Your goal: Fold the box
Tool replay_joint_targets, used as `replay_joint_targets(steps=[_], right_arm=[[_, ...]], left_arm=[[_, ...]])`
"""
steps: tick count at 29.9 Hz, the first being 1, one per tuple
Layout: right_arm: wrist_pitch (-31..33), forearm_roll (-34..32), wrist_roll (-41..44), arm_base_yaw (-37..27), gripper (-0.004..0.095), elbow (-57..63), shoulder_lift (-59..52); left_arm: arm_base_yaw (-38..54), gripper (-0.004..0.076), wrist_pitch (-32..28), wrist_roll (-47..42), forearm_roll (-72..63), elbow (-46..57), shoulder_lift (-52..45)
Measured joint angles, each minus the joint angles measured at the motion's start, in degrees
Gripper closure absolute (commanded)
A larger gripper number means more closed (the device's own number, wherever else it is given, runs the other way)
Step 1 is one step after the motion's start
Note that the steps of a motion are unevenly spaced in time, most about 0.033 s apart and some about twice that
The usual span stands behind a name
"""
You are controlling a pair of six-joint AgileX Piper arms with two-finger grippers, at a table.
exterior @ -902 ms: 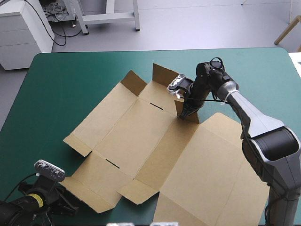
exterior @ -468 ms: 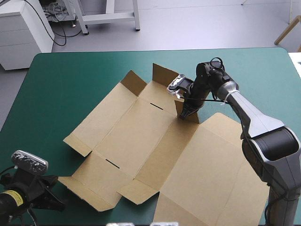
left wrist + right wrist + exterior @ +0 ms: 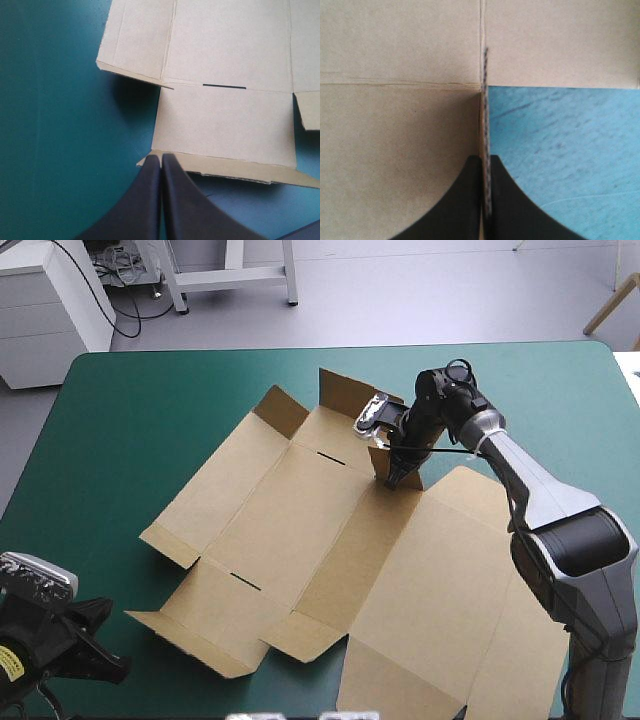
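High view: brown box [image 3: 330,540] lies opened out flat on the teal-green cover [image 3: 150,410], mid-table and running toward the near right edge. Small flaps [image 3: 345,392] tilt up along its far side. Right gripper [image 3: 393,476] is at the box's far right part, black fingers pinched on an upright flap [image 3: 411,480]. Left gripper [image 3: 98,664] is held up over the table's near-left corner, off the board, near the box's near-left flap but apart from it.

Left wrist view: left gripper [image 3: 161,159] fingers pressed together into one point, nothing between them. Box [image 3: 225,120] lies flat just ahead, nearest flap edge below the tips, not touching. Teal-green cover [image 3: 60,125] alongside.

Right wrist view: right gripper [image 3: 485,161] fingers all but closed, the upright flap [image 3: 484,100] edge-on between them. Box [image 3: 395,125] on one side, teal-green cover [image 3: 560,150] on the other
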Motion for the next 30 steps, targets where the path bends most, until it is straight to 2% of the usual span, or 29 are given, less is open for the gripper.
replay_joint_targets(steps=[9, 16, 23, 30], right_arm=[[-3.35, -0.60, -10.69, 6.76, 0.0928, -11.41, 7.22], [-7.10, 7.22, -21.75, 12.01, 0.0928, -19.13, 12.81], [-13.77, 12.48, -35.50, 16.49, 0.0928, -20.56, 13.49], [-14.00, 12.67, -35.63, 18.35, 0.0928, -20.74, 15.21]], left_arm=[[0.00, 0.0734, 0.00, 0.00, -0.06, 0.00, 0.00], [0.00, 0.0734, 0.00, 0.00, -0.10, 0.00, 0.00], [0.00, 0.0734, 0.00, 0.00, -0.10, 0.00, 0.00], [0.00, 0.0734, 0.00, -0.05, -0.10, 0.00, 0.00]])
